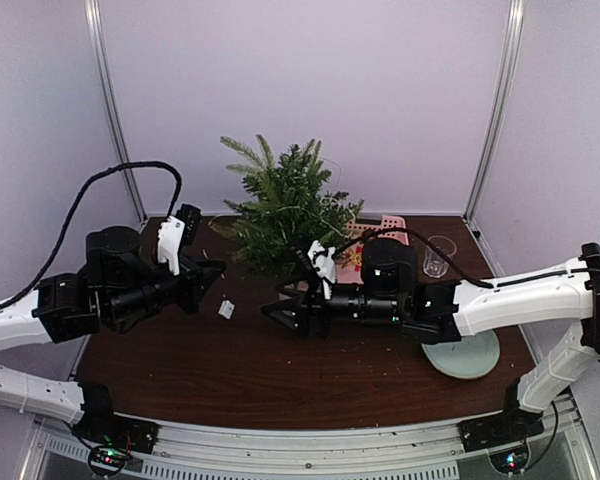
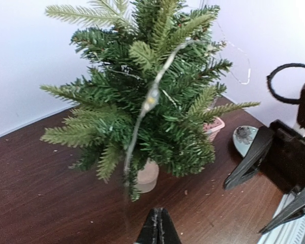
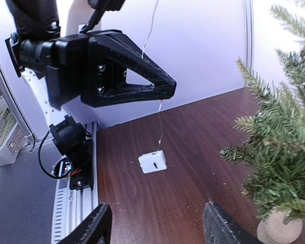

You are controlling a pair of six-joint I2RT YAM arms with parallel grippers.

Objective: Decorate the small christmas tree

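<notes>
Dark wood surface (image 1: 230, 375), white walls, small christmas tree (image 1: 285, 215) at the far middle. On the left, the left claw (image 1: 219, 269) is clenched on the thin light wire (image 2: 152, 96) coming off the branches, probably to drape it. The battery box (image 3: 153, 162) hangs below. The right claw (image 1: 270, 313) is released near the trunk.

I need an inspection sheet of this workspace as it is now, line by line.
Surface: dark wooden table, small specks on it.
Job's things: tree upright at back; light wire runs from it to a white box hanging in the air.
Clutter: pink basket, glass, plate at right.
Grippers: left gripper shut on the light wire; right gripper open, holding nothing.
Cables: black cable loops over each arm.
Surroundings: pale walls, metal posts.
</notes>
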